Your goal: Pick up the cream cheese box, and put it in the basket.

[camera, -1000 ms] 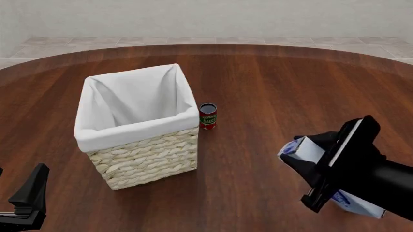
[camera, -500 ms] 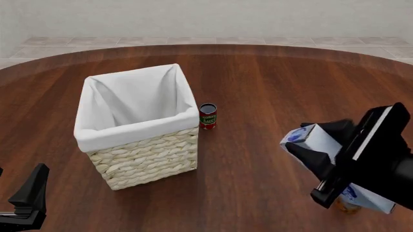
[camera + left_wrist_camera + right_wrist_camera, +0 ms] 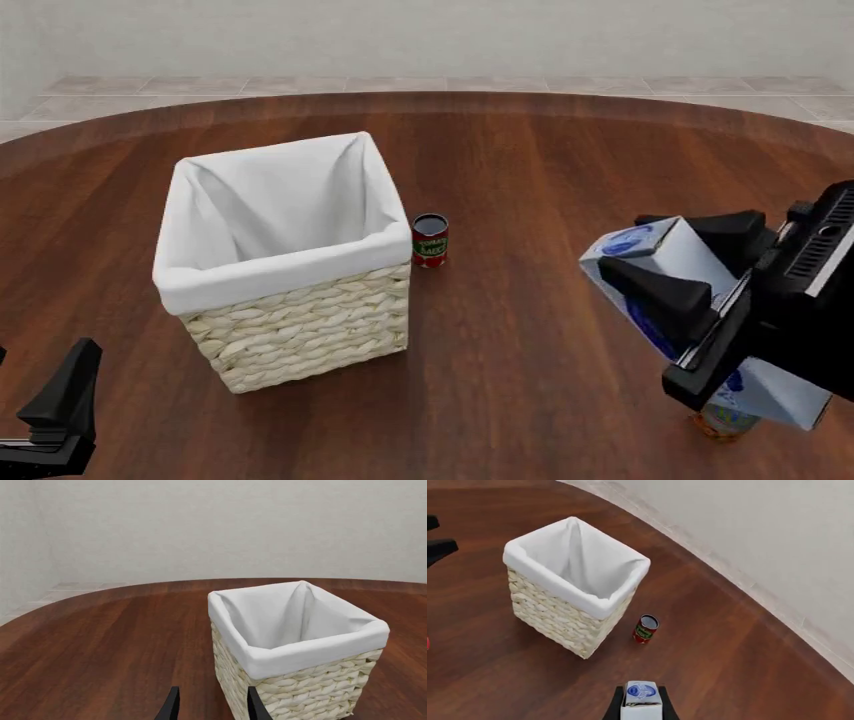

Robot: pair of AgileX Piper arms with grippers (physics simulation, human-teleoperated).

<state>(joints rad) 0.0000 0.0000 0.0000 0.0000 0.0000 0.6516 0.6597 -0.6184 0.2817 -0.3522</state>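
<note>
The right gripper (image 3: 674, 275) was closed on the cream cheese box (image 3: 654, 262), one black finger on each flat side, and held it lifted above the table (image 3: 534, 160), at about 4 o'clock from the basket (image 3: 296, 320) and well apart from it. The box was tilted, with its end with the blue oval logo turned toward the basket. Under the box, a small can (image 3: 721, 422) (only partly seen) stood on the wood. A red can (image 3: 430, 240) stood upright just beside the basket, at its 3 o'clock. The left gripper (image 3: 208, 706) hung low at 7 o'clock from the basket, its two fingers apart and holding nothing.
</note>
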